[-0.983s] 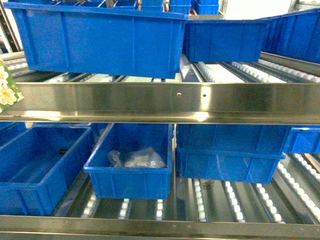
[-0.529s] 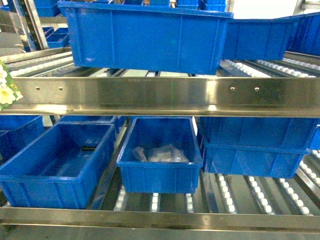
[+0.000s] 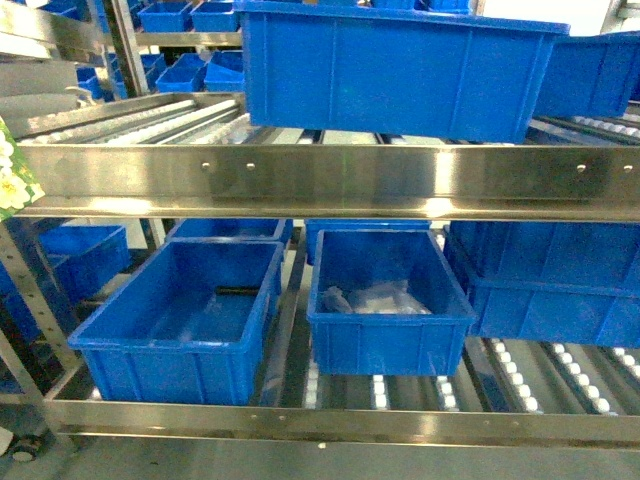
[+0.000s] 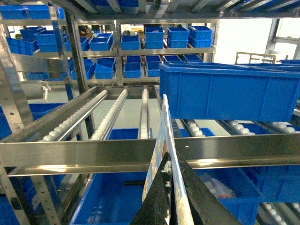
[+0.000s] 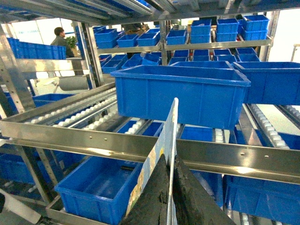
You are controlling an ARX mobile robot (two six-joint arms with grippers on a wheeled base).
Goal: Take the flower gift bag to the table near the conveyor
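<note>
Only a corner of the flower gift bag [image 3: 10,178], green with white blossoms, shows at the left edge of the head view. In the left wrist view my left gripper [image 4: 172,153] is shut on the bag's upright edge [image 4: 164,117]. My right gripper [image 5: 169,155] is likewise shut on a thin bag panel [image 5: 172,122] in the right wrist view. The conveyor [image 3: 520,380], a steel-framed rack with rows of white rollers [image 4: 108,117], stands straight ahead of both grippers. The table is out of view.
A steel cross rail [image 3: 330,180] spans the rack at bag height. Blue bins sit above [image 3: 400,60] and below it [image 3: 180,320]; one [image 3: 390,310] holds plastic-wrapped items. More shelves of blue bins [image 4: 136,47] stand behind. A person [image 5: 58,37] stands far left.
The rack and its bins have slid rightward and grown smaller in the head view, showing more of the rack's left side. The bag corner stays at the left edge.
</note>
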